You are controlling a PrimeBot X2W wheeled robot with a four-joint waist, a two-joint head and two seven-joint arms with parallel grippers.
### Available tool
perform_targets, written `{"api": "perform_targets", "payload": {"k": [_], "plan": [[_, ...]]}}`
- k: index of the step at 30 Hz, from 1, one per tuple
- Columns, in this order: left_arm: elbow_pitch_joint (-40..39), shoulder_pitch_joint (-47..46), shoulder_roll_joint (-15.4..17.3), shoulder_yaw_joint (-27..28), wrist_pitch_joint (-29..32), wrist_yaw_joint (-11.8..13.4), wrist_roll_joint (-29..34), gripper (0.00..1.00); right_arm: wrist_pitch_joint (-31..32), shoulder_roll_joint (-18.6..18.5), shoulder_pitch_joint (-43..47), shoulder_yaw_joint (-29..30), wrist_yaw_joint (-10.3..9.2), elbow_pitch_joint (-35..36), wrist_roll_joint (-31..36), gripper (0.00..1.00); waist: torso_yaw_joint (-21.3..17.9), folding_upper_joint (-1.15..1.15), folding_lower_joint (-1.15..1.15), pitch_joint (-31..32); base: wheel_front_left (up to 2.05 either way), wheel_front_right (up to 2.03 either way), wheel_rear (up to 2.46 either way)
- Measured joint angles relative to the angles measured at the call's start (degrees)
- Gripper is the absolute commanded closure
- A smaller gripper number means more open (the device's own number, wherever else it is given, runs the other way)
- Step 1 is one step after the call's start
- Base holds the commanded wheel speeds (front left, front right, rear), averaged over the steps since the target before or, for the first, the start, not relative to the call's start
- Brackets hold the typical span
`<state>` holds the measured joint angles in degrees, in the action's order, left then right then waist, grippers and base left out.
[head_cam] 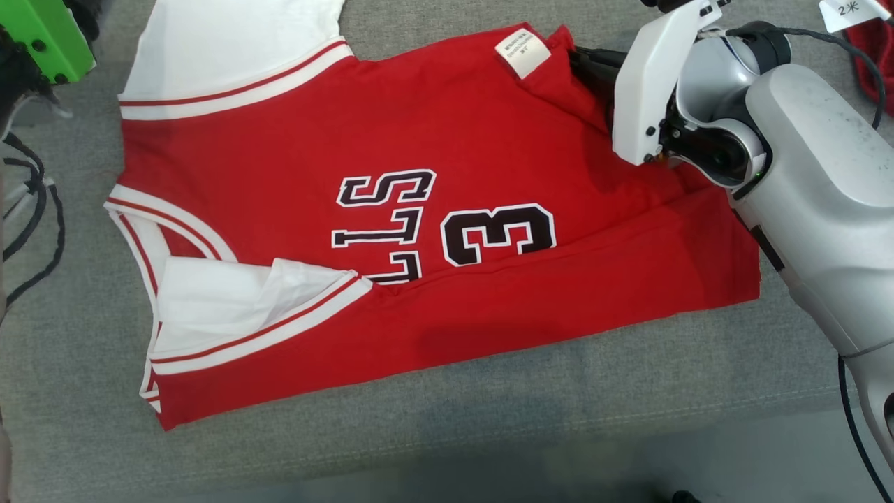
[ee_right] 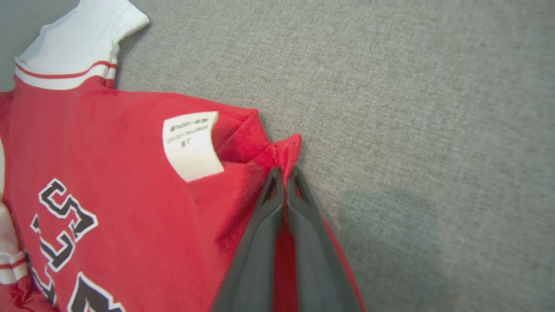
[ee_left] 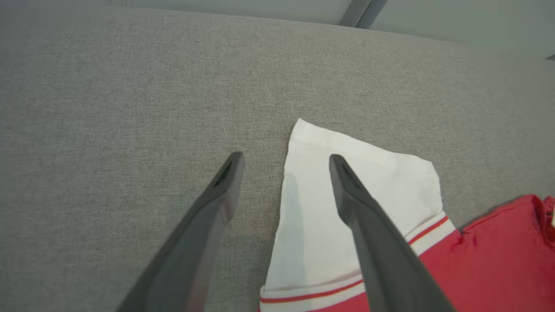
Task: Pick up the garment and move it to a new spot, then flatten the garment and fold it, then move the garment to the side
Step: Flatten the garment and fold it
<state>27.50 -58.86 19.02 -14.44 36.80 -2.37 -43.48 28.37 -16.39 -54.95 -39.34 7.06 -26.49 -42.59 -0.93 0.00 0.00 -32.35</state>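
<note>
The garment (head_cam: pixel 433 209) is a red jersey with white sleeves and black lettering, lying partly folded on the grey cushion. My right gripper (ee_right: pixel 285 171) is shut on the garment (ee_right: pixel 130 182), pinching a bunched red corner of the hem beside the white care label (ee_right: pixel 190 145). From the head view, the right gripper (head_cam: pixel 583 59) reaches in at the jersey's far right corner. My left gripper (ee_left: pixel 286 160) is open, hovering over a white sleeve (ee_left: pixel 373 182), one finger over the sleeve and the other over bare cushion.
The grey cushion (head_cam: pixel 489 419) spreads all around the jersey. A green object (head_cam: pixel 49 35) sits at the far left with dark cables (head_cam: pixel 31 202) below it. Another red cloth (head_cam: pixel 869 63) and a white tag (head_cam: pixel 848 12) lie at the far right.
</note>
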Motion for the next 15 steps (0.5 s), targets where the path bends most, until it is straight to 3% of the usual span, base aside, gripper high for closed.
{"api": "perform_targets", "payload": {"k": [5, 15], "plan": [[-0.2, -1.6, 1.0, -1.0, 0.8, -1.6, -0.1, 0.00, -0.1, 0.6, -1.3, -0.6, 0.01, 1.5, -0.5, 1.00, -1.8, 0.00, 0.00, -1.8, 0.00, 0.00, 0.00], [1.8, -2.1, 4.3, -2.5, 1.3, -2.2, 2.5, 0.00, -2.5, 1.8, -3.0, -2.4, 0.45, 3.1, -2.4, 1.00, -6.1, 0.00, 0.00, -5.0, 0.00, 0.00, 0.00]]}}
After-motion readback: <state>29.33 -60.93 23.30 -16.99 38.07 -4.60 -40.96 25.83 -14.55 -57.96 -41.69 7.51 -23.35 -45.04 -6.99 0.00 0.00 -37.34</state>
